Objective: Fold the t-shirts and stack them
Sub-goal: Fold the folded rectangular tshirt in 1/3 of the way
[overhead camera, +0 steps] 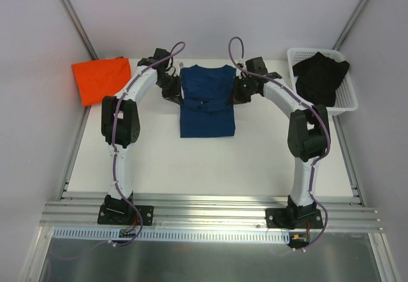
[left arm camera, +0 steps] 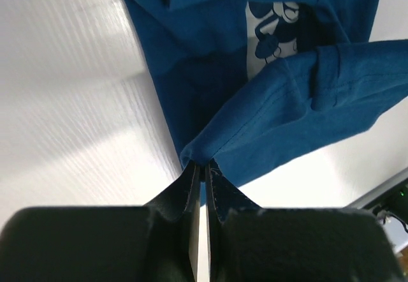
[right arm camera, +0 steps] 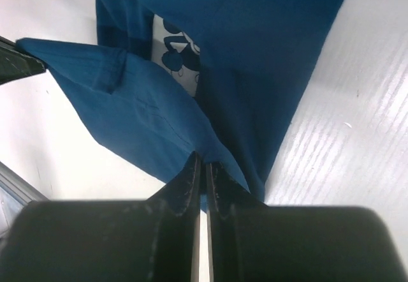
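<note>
The navy blue t-shirt (overhead camera: 207,103) lies in the middle of the white table, its sides folded in to a rectangle. Its upper part is lifted between my two grippers. My left gripper (overhead camera: 173,85) is shut on the shirt's left edge (left arm camera: 203,157). My right gripper (overhead camera: 243,87) is shut on the right edge (right arm camera: 205,156). Under the raised flap both wrist views show the pale cartoon print (left arm camera: 268,36) (right arm camera: 175,39). The orange t-shirt (overhead camera: 102,78) lies folded at the table's far left, away from both grippers.
A white basket (overhead camera: 344,103) stands at the far right with dark cloth (overhead camera: 322,78) in it. Grey walls close off the back and both sides. A metal rail (overhead camera: 210,213) with the arm bases runs along the near edge.
</note>
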Motion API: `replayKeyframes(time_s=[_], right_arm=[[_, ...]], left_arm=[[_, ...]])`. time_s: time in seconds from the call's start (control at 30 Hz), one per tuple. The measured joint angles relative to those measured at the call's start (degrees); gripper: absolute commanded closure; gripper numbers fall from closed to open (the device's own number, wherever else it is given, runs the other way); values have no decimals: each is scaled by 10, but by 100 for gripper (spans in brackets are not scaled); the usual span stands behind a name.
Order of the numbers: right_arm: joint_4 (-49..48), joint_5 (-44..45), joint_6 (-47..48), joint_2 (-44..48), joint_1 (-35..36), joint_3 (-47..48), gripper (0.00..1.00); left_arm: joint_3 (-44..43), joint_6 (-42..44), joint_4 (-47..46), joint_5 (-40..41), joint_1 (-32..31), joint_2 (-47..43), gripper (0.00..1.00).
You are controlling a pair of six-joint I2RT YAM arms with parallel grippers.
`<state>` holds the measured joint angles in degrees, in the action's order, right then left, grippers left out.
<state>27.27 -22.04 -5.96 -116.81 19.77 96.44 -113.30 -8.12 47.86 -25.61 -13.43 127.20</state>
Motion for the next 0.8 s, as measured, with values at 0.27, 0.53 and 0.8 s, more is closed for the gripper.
replayKeyframes(time_s=[0.27, 0.53, 0.8], right_arm=[[0, 13, 10, -21, -15, 21, 100], [-1, 20, 17, -53, -25, 43, 100], [-3, 23, 20, -98, -24, 82, 100]], left_arm=[[-40, 3, -11, 21, 0, 33, 100], [-71, 3, -23, 34, 0, 71, 100], [-99, 4, -31, 62, 0, 95, 99]])
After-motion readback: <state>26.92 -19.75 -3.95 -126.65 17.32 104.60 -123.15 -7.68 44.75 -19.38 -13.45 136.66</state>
